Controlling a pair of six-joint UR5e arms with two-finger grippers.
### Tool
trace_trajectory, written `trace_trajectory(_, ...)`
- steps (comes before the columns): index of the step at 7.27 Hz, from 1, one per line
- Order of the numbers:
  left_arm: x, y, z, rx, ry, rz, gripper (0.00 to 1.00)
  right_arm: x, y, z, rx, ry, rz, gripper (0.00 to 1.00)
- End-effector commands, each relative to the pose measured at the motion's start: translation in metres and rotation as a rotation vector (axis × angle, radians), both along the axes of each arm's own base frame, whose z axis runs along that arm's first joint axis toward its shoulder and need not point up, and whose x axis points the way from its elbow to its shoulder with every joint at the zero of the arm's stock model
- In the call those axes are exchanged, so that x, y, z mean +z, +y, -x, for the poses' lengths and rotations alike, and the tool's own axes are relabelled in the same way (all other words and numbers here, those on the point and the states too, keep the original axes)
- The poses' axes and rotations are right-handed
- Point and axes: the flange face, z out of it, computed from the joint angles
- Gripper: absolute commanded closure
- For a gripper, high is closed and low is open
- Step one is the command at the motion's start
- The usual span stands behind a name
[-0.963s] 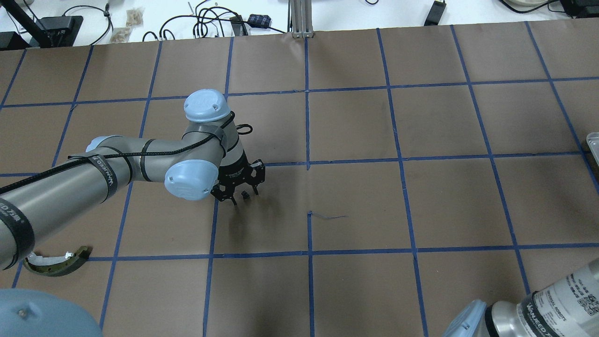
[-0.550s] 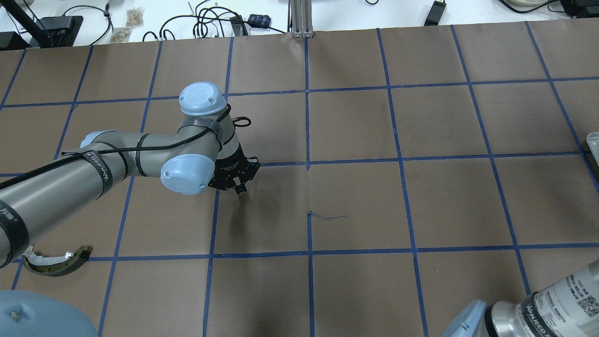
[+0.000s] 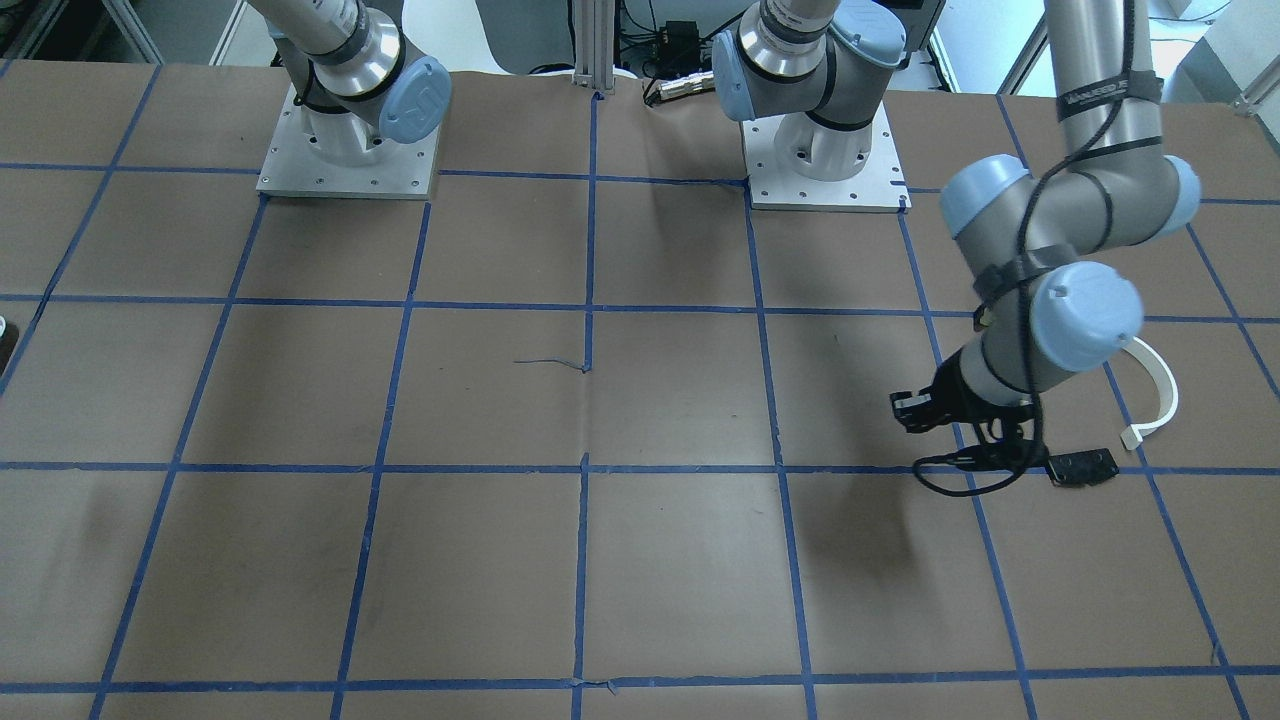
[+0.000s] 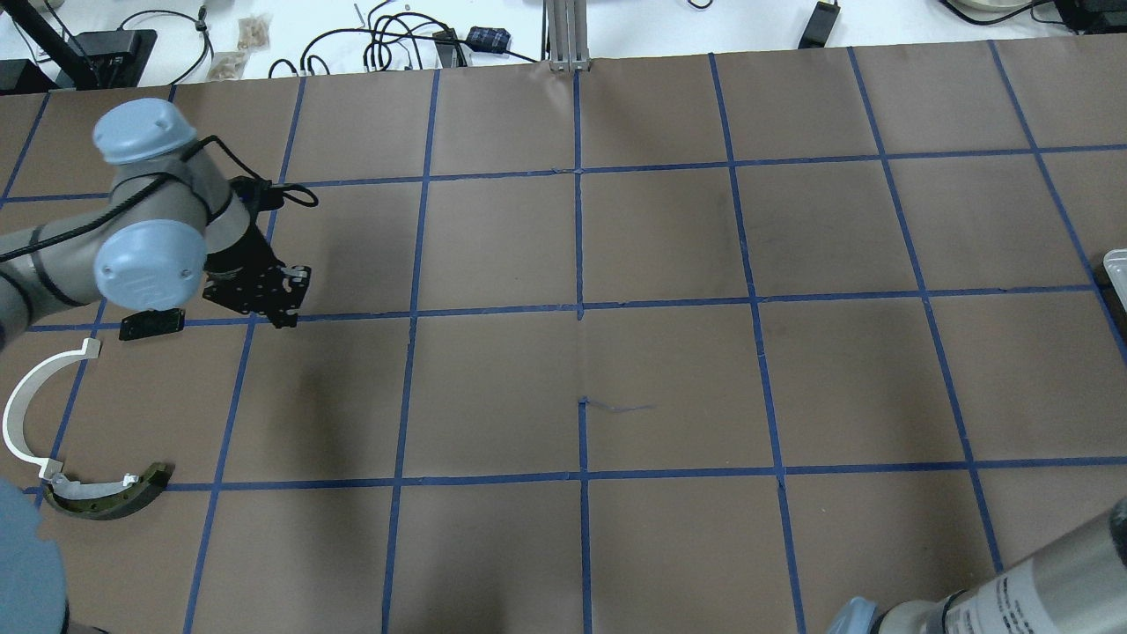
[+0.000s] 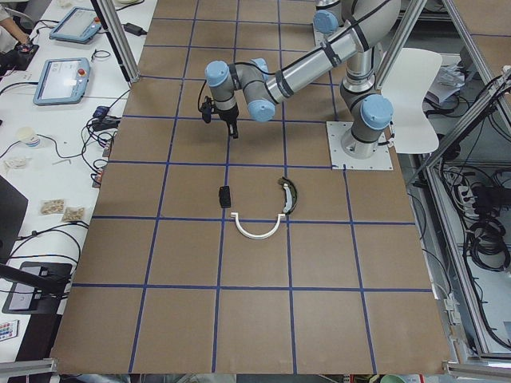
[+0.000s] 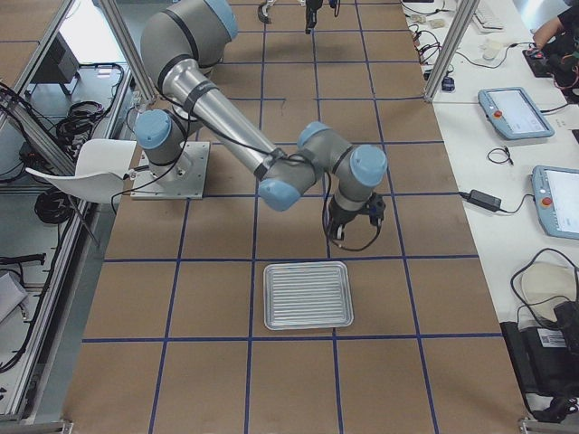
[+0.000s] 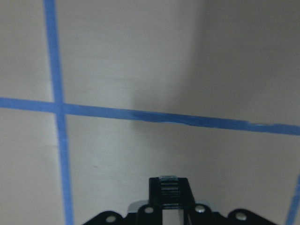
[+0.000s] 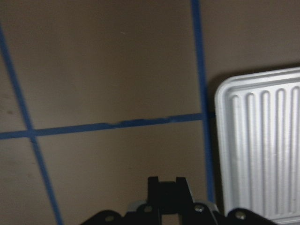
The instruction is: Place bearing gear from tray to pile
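My left gripper [image 4: 283,313] is shut on the small toothed bearing gear [image 7: 169,187], which shows between its fingertips in the left wrist view. It hangs above the table, just right of the pile's flat black plate [image 4: 151,324]. The pile's white arc strip [image 4: 22,401] and olive-and-white curved piece [image 4: 106,495] lie nearer the robot. The plate [image 3: 1083,467] and the arc [image 3: 1160,385] also show in the front view, beside the left gripper [image 3: 905,410]. My right gripper [image 8: 167,180] is shut on a small dark thing above the table, next to the ribbed metal tray [image 8: 262,140].
The tray [image 6: 308,295] lies at the table's right end and looks empty; only its edge [image 4: 1116,264] shows overhead. Brown paper with a blue tape grid covers the table. Cables and boxes lie beyond the far edge.
The left gripper closed on the gear near the table's middle-left, then swung left with it to beside the black plate. The right arm rose from the tray and moved toward the table's middle.
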Motion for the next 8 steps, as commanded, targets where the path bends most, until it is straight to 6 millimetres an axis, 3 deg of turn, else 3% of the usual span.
trace_trajectory(1, -0.009, 0.037, -0.145, -0.142, 0.049, 0.021, 1.0, 0.013, -0.04, -0.192, -0.138, -0.055, 0.005, 1.0)
trace_trajectory(2, -0.018, 0.056, -0.167, -0.121, 0.07, 0.008, 1.0, 0.009, -0.044, -0.276, -0.162, -0.051, -0.007, 1.0)
trace_trajectory(3, -0.025, 0.059, -0.173, -0.104, 0.078, 0.002, 1.0, 0.006, -0.036, -0.361, -0.117, -0.06, -0.019, 1.0)
trace_trajectory(4, -0.037, 0.056, -0.174, -0.097, 0.1, -0.002, 1.0, -0.006, -0.013, -0.443, -0.111, -0.117, -0.066, 1.0)
trace_trajectory(5, -0.044, 0.054, -0.172, -0.092, 0.12, 0.0, 1.0, -0.038, 0.018, -0.515, -0.099, -0.152, -0.09, 1.0)
trace_trajectory(6, -0.045, 0.053, -0.173, -0.095, 0.121, 0.0, 0.68, -0.068, 0.041, -0.551, -0.066, -0.168, -0.048, 1.0)
trace_trajectory(7, -0.047, 0.053, -0.173, -0.091, 0.12, 0.0, 0.06, -0.09, 0.06, -0.568, -0.065, -0.19, 0.0, 1.0)
trace_trajectory(8, -0.041, 0.049, -0.176, -0.093, 0.109, 0.01, 0.0, -0.11, 0.079, -0.579, -0.076, -0.226, -0.022, 1.0)
